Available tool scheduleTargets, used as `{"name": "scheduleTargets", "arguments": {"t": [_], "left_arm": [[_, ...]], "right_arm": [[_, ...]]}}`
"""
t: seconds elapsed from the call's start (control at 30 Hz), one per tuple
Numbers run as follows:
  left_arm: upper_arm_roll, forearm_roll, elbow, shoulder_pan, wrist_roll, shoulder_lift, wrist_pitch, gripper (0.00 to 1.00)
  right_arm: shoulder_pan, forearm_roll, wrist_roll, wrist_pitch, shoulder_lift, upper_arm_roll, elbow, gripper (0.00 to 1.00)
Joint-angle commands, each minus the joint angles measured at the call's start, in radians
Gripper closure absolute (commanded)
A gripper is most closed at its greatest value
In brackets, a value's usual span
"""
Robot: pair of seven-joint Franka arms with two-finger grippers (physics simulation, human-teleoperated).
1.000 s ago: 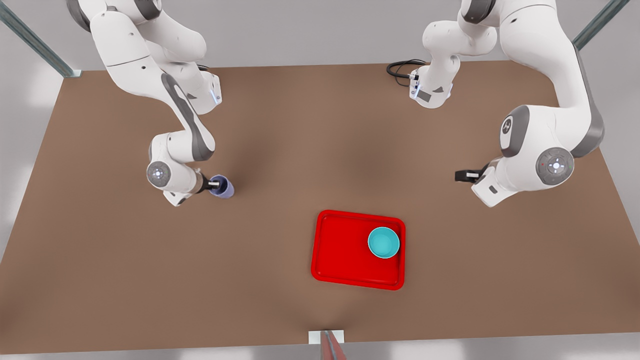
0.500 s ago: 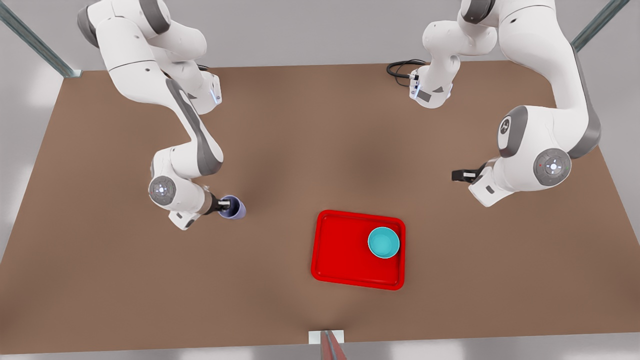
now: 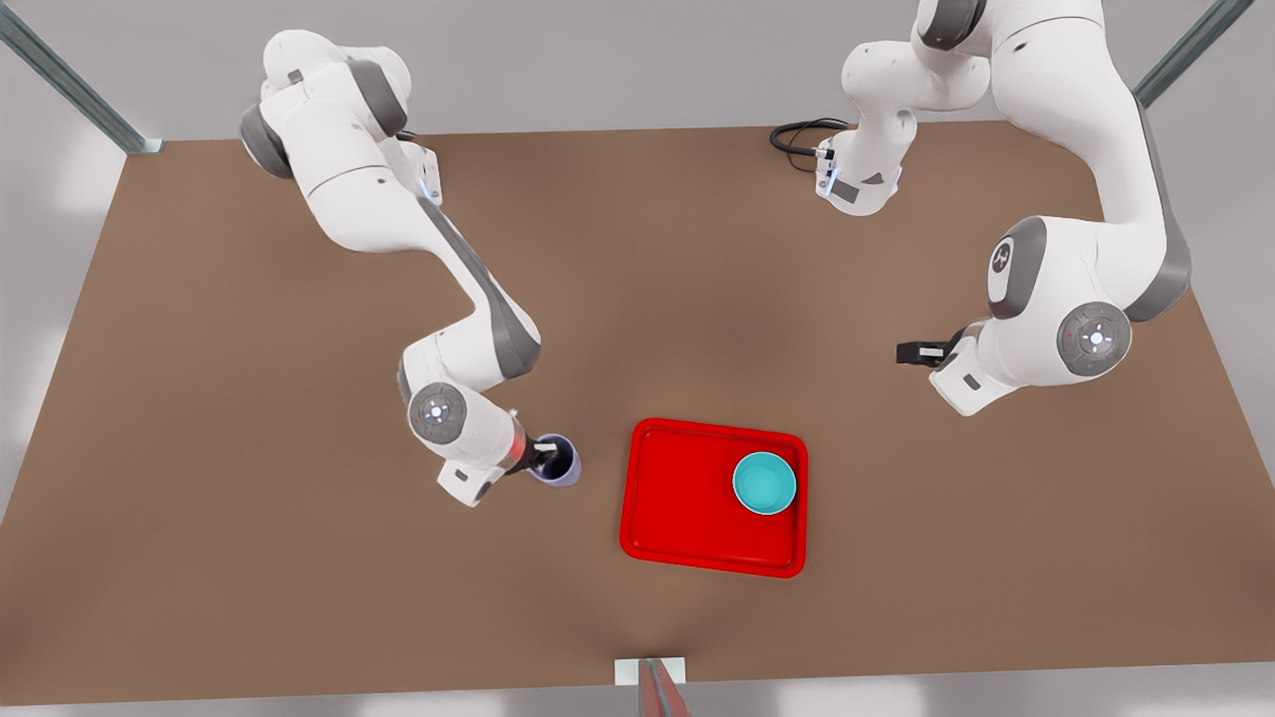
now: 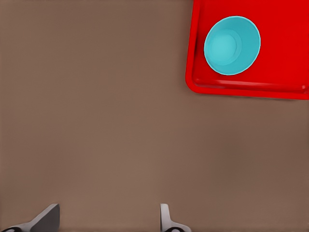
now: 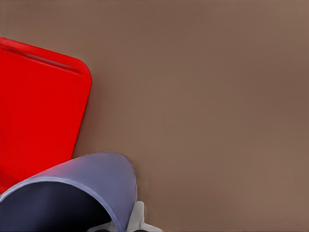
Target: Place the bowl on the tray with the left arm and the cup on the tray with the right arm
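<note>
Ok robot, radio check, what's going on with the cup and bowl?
Right gripper shut on cup, beside tray. Left gripper open, waiting. Bowl on tray. Path clear.

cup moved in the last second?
Yes. Held by the right gripper, the cup has travelled toward the front view's right and lower edge, now close beside the tray, which stayed put with the bowl on it.

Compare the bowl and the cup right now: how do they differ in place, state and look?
The bowl sits on the red tray, free of any grip; the cup is off the tray, toward the front view's left, pinched at its rim by the right tool. The bowl is teal and wide; the cup is lavender and narrower. The left tool waits open over the table, away from the bowl. Both are plain, open-topped and handleless.
</note>
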Motion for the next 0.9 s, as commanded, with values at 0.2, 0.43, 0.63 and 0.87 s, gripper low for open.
{"name": "scheduleTargets", "arguments": {"t": [0.2, 0.43, 0.63, 0.87], "left_arm": [[0.000, -0.002, -0.001, 0.000, 0.000, 0.003, 0.002, 0.00], [0.000, -0.002, -0.001, 0.000, 0.000, 0.006, 0.002, 0.00], [0.002, 0.002, 0.000, 0.000, 0.000, 0.003, -0.003, 0.00], [-0.008, 0.001, 0.037, -0.002, -0.017, -0.020, -0.012, 0.00]], "right_arm": [[0.138, -0.040, 0.111, -0.085, 0.261, -0.057, 0.403, 0.79], [0.234, -0.030, 0.177, 0.026, 0.447, -0.084, 0.594, 0.79], [0.245, -0.005, 0.165, 0.109, 0.505, -0.080, 0.594, 0.79], [0.245, -0.005, 0.176, 0.159, 0.514, -0.054, 0.581, 0.00]]}}
